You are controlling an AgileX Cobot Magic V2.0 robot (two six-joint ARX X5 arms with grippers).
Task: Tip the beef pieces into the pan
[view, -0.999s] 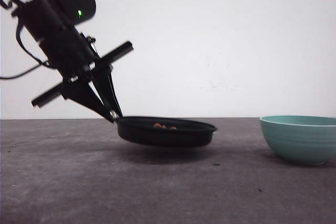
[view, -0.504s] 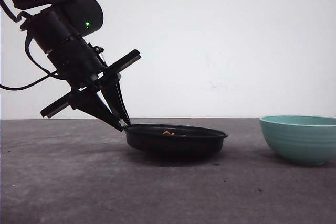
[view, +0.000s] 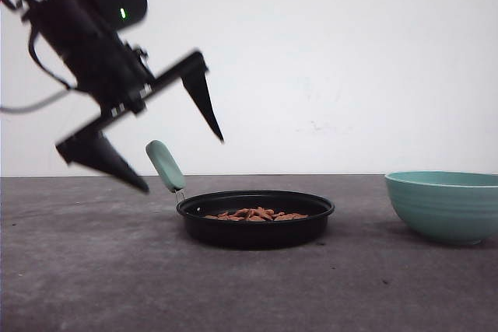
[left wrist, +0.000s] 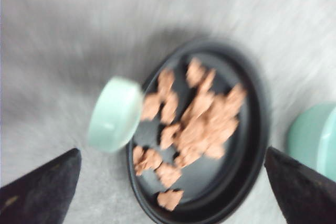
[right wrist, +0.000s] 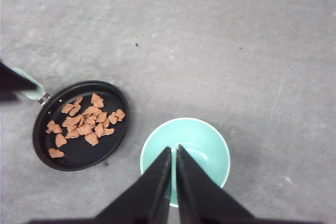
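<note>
The black pan (view: 249, 232) rests flat on the grey table, its mint-green handle (view: 165, 165) angled up to the left. Reddish-brown beef pieces (view: 255, 214) lie spread inside it. My left gripper (view: 180, 161) hangs open wide just above the handle, touching nothing. Its wrist view, blurred, looks down on the handle (left wrist: 113, 114), the beef pieces (left wrist: 202, 119) and the pan rim (left wrist: 257, 129) between the spread left gripper (left wrist: 172, 152). My right gripper (right wrist: 174, 149) is shut and empty above the teal bowl (right wrist: 202, 140). The pan (right wrist: 84, 153) with beef pieces (right wrist: 84, 121) lies to that bowl's left.
The teal ribbed bowl (view: 443, 204) stands empty at the right of the table, a short gap from the pan. A white wall closes the back. Bare grey tabletop (view: 249, 293) stretches in front of the pan and bowl.
The left gripper held the pan by its handle slightly off the table, lowered it, then opened and rose. The pan now sits level on the table.
</note>
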